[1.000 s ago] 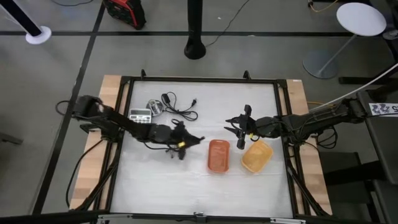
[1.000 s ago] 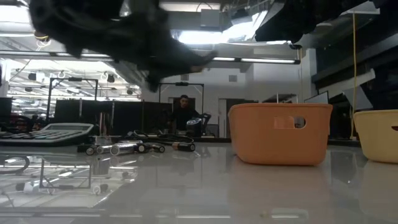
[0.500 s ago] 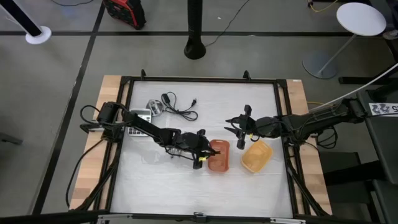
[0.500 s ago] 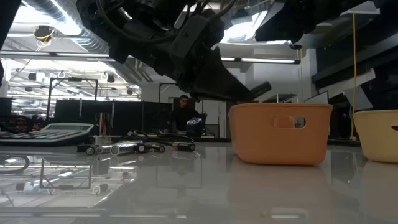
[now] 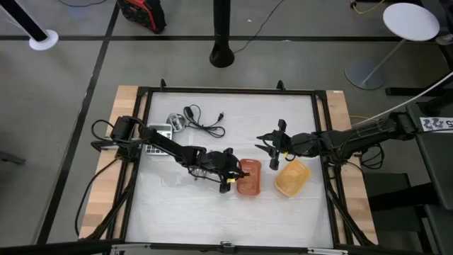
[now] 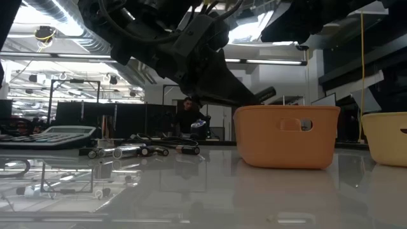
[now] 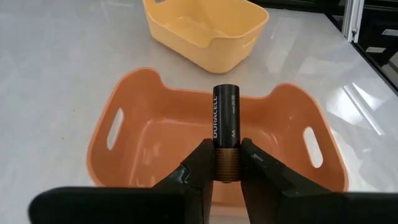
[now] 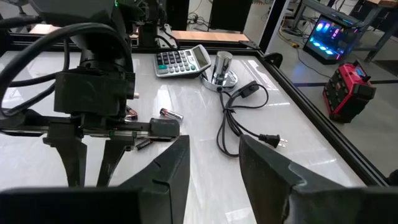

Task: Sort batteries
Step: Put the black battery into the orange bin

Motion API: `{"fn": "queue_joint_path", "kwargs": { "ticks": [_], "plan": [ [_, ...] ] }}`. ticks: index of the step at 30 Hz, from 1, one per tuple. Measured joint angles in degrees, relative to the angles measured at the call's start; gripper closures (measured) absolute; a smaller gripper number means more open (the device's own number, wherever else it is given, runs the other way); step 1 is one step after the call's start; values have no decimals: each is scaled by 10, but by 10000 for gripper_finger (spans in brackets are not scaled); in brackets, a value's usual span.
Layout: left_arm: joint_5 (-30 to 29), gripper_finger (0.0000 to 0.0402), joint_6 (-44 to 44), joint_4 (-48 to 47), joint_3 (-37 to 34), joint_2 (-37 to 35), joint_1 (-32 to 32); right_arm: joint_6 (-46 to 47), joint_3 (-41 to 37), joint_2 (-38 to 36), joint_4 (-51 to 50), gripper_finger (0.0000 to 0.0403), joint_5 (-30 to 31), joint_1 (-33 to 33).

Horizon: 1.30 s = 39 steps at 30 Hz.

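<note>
My left gripper point(image 7: 225, 155) is shut on a black and copper AA battery point(image 7: 226, 121) just above the left rim of the orange tray point(image 7: 155, 134), which is empty. It also shows in the high view point(image 5: 230, 174). Several loose batteries point(image 6: 140, 151) lie on their sides on the table left of the tray; they also show in the right wrist view point(image 8: 169, 114). The yellow tray point(image 5: 292, 177) stands right of the orange tray point(image 5: 248, 177). My right gripper point(image 8: 214, 155) is open and empty, in the air by the trays' far side point(image 5: 267, 146). My left gripper pinches the battery's copper end point(image 7: 225, 160) between its two fingers point(image 7: 202, 165). The battery lies along the fingers and sticks out past their tips toward the table's right. It is lifted clear, its black end point(image 6: 267, 94) over the orange tray's rim.
A grey calculator point(image 5: 159, 131), a silvery object point(image 5: 175, 122) and a black cable point(image 5: 205, 124) lie at the far left of the table. A black frame point(image 5: 226, 91) runs round the table. A person point(image 6: 187, 117) shows in the room behind.
My left gripper has gone toward the table's right edge and a little toward its near edge, from the loose batteries to the orange tray's left rim, and has then kept still there.
</note>
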Motion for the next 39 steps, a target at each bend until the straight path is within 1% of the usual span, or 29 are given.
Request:
{"fn": "queue_joint_path", "kwargs": {
  "ticks": [5,7,14,17,20,22,24,27,31,33,36,39],
  "plan": [
    [0,339,0,0,0,0,1,0,0,0,0,269,0,0],
    [0,324,0,0,0,0,3,0,0,0,0,269,0,0],
    [-6,241,0,18,0,0,7,0,0,0,0,269,0,0],
    [-7,225,0,25,0,-8,7,1,0,1,7,269,0,0],
    [-7,223,0,-1,0,-38,9,20,0,11,35,269,0,0],
    [-5,226,0,-43,0,-72,12,37,0,21,58,269,-15,-2],
    [-5,231,0,-103,0,-112,14,56,1,35,76,269,-47,-10],
    [-5,237,0,-216,0,-179,16,108,21,69,58,269,-93,-31],
    [-4,243,-14,-358,0,-260,15,158,79,140,1,269,-133,-55],
    [-4,245,-40,-417,0,-291,14,169,115,182,-35,269,-150,-62],
    [-4,245,-82,-504,0,-325,11,172,176,246,-85,269,-169,-66],
    [-6,245,-117,-579,0,-342,8,172,241,308,-146,269,-173,-65]
  ]
}}
